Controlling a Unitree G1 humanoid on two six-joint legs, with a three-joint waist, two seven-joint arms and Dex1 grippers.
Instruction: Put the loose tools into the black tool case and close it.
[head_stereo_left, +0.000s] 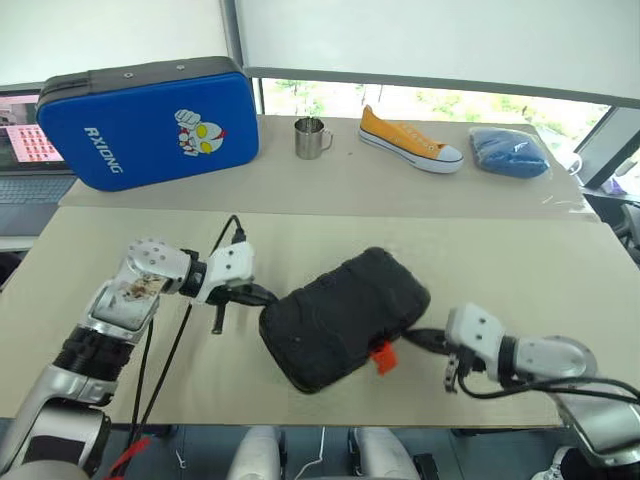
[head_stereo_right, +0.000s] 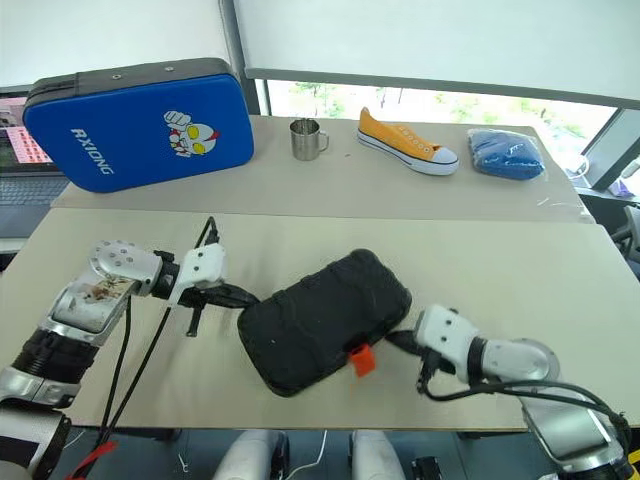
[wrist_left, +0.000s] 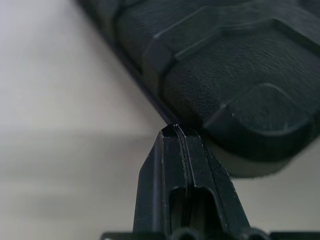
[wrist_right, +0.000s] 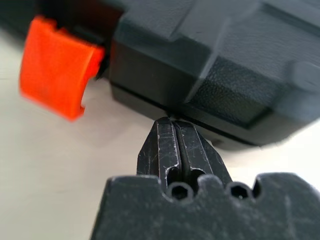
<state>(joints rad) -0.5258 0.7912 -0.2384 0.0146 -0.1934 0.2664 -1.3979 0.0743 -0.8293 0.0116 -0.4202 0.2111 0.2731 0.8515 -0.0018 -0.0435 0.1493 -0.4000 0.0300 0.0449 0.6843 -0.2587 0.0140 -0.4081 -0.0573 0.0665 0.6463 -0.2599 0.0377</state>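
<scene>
The left claw (wrist_left: 177, 131), its two black fingers (wrist_left: 165, 165) pressed together, points its tip at the lower edge of the closed black tool case (wrist_left: 225, 75). The case's textured shell with raised moulded ridges lies flat on the pale tabletop (wrist_left: 65, 140), casting a soft shadow beneath its rounded corner.

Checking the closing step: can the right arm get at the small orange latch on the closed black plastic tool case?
Probably yes: the orange latch faces the right gripper, shut beside the case, with bare table between.
</scene>
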